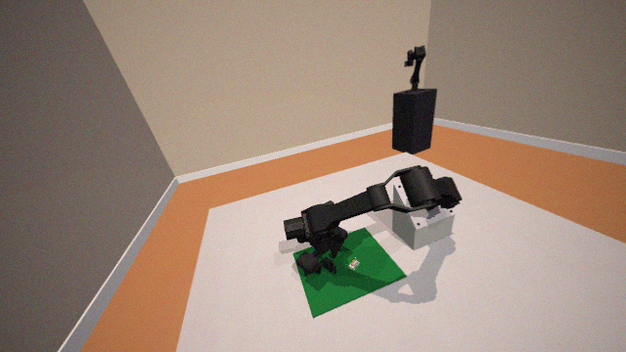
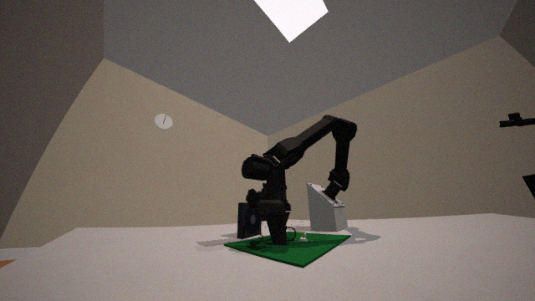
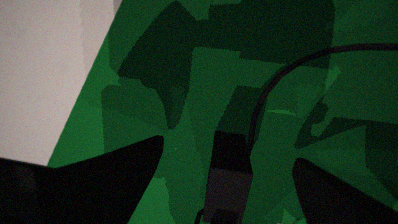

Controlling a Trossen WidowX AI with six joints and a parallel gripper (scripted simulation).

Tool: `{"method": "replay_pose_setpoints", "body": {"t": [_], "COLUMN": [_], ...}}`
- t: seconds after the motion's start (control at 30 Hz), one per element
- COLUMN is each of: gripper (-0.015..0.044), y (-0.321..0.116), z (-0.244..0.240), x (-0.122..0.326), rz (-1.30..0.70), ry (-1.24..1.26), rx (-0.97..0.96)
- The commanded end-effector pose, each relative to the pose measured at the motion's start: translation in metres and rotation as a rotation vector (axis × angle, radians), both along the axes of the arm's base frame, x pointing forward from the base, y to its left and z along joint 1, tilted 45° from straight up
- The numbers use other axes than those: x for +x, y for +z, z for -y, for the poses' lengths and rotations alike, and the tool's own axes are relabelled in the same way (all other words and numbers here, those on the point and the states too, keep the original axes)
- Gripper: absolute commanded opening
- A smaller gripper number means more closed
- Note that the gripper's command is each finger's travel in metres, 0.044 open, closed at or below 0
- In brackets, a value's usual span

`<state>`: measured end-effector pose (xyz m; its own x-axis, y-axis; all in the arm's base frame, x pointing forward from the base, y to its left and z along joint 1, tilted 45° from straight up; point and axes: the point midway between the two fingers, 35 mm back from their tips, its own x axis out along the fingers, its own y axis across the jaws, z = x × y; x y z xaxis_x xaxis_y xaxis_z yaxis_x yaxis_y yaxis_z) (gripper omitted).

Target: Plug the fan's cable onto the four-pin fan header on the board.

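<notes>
The black plug stands on the green board. Its thin black cable curves away from it. My gripper is open, low over the board. Its fingers are on both sides of the plug, with a gap on each side in the wrist view. In the exterior view the fingers hide the plug. The small white header is on the board beside the gripper and out of the wrist view.
The dark fan stands behind the gripper in the exterior view. The arm is mounted on a pale sloped base beyond the board. A dark pedestal with another small arm stands far back.
</notes>
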<state>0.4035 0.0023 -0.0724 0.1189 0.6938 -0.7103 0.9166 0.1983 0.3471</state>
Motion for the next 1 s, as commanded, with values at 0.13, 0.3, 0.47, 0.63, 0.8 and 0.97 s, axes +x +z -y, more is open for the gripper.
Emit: {"method": "replay_pose_setpoints", "body": {"t": [0.13,0.3,0.47,0.63,0.8,0.97], "gripper": [0.0177,0.0046,0.0,0.0,0.0,0.0], "y": [0.0,0.0,0.002,0.035,0.034,0.037], "z": [0.0,0.0,0.002,0.035,0.035,0.032], "x": [0.0,0.0,0.0,-0.006,-0.006,-0.013], "rz": [0.001,0.001,0.001,-0.002,0.001,0.104], "ry": [0.0,0.0,0.0,-0.003,0.001,0.106], "rx": [0.0,0.0,0.0,0.002,0.001,-0.016]}}
